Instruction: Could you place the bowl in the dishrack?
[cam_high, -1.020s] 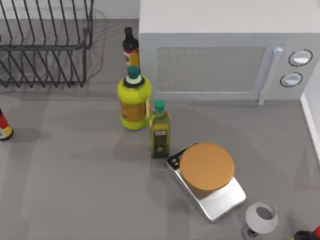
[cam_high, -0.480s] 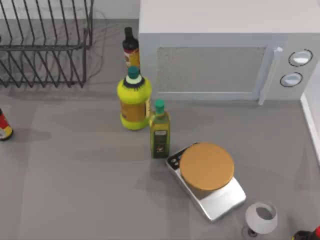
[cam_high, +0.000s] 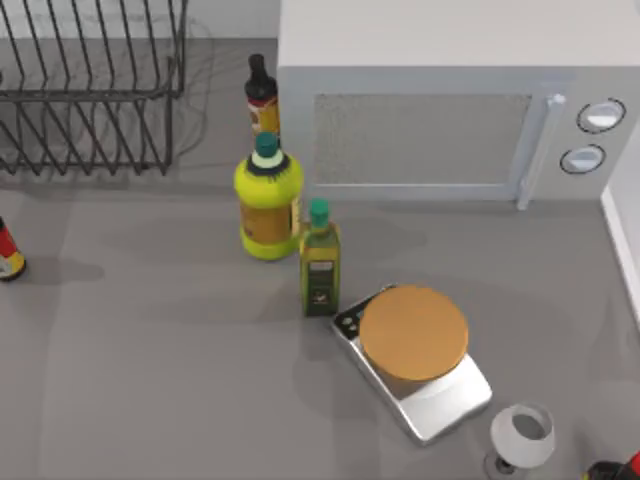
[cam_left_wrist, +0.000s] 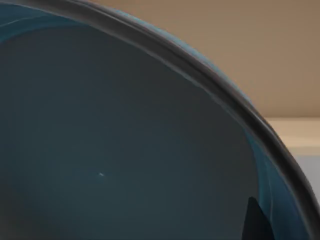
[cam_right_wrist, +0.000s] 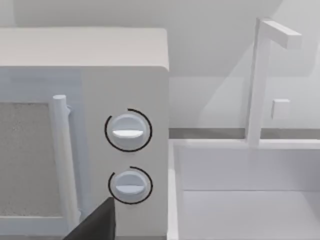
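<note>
The bowl (cam_left_wrist: 125, 150) is right up against the left wrist camera, greyish-blue inside with a dark rim arcing across a tan wall. One dark fingertip (cam_left_wrist: 256, 225) of my left gripper sits against its inner wall near the rim, so the gripper holds it. The dishrack (cam_high: 90, 95), made of thin dark wires with upright prongs, stands at the table's back left. In the right wrist view, a dark fingertip (cam_right_wrist: 97, 225) of my right gripper hangs in front of the microwave's knobs.
A white microwave (cam_high: 440, 100) fills the back right. A dark sauce bottle (cam_high: 261, 95), a yellow bottle (cam_high: 268, 205) and a green oil bottle (cam_high: 319, 260) stand mid-table. A silver scale (cam_high: 415, 350) and a wine glass (cam_high: 522, 435) are front right, and a red bottle (cam_high: 8, 250) is at the left edge.
Nothing on the table has moved. Only the faint shadows on the grey surface have shifted a little.
</note>
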